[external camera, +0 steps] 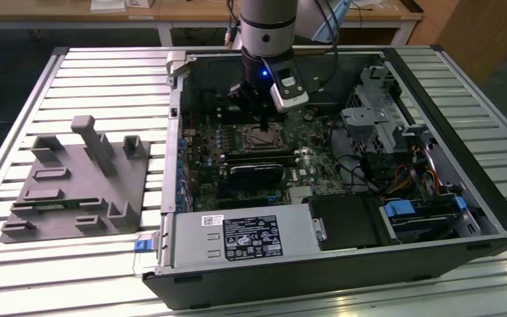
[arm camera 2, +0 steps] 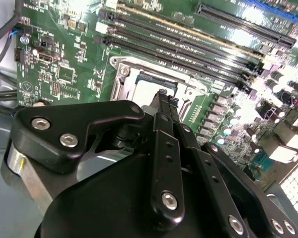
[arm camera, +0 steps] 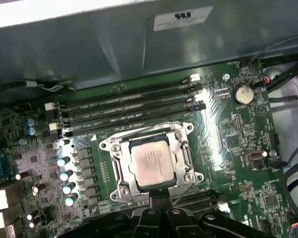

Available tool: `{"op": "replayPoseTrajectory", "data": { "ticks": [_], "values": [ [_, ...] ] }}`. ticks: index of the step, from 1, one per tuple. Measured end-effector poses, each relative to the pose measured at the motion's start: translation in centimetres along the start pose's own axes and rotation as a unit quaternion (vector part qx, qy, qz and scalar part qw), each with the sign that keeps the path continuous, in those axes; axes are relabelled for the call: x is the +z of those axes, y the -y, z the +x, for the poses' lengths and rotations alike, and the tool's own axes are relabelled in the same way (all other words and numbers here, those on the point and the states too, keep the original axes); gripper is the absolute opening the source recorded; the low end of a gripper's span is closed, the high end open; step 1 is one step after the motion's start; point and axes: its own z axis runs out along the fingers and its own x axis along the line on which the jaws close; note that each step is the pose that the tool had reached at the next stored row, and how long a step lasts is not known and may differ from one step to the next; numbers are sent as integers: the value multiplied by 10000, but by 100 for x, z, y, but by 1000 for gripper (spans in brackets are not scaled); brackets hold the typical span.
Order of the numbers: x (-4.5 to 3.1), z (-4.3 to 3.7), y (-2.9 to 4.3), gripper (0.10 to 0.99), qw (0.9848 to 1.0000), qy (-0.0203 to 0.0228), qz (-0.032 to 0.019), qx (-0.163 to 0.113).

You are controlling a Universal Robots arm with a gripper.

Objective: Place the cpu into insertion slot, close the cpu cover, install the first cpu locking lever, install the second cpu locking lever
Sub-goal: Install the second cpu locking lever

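Ribbed aluminium bench top (external camera: pixel 77 86), carrying an open black desktop computer case (external camera: pixel 465 198) laid on its side and, at nine o'clock from it in the exterior view, a grey moulded fixture tray (external camera: pixel 73 185).

Item 1: green motherboard (external camera: pixel 236 152) inside the case, with long black memory slots (arm camera: pixel 129 106) beside the socket.

Item 2: square black insertion slot with silver metal rim (arm camera: pixel 151 161), at the board's centre in the exterior view (external camera: pixel 260 138).

Item 3: small flat square cpu with pale silvery-grey top (arm camera: pixel 150 162), seated in the slot.

Item 4: thin square silver cpu cover (arm camera: pixel 183 157), lying down flat around the cpu, which shows through its window. Placement and cover closing look done; I cannot make out whether either locking lever is latched.

Item 5: black two-finger gripper (arm camera 2: pixel 165 99) on the silver robot arm (external camera: pixel 267 26). Fingertips appear pressed together, nothing visibly held between them.

Key relation: in the exterior view the gripper (external camera: pixel 263 123) hangs directly over the slot, the socket at six o'clock just beneath the tips. In the first wrist view the tips (arm camera: pixel 159 201) meet the socket's near edge.

View differences: the first wrist view shows the whole cover and cpu face; the second wrist view has the fingers hiding part of the socket; the exterior view gives the arm's upright stance.
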Motion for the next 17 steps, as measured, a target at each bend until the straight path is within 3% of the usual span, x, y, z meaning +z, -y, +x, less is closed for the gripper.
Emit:
{"op": "replayPoseTrajectory", "data": {
  "ticks": [8, 17],
  "values": [
    [14, -1, 124, 106, 10000, 0, 2, 0],
    [79, 33, 231, 106, 10000, -4, -2, 0]
  ]
}}
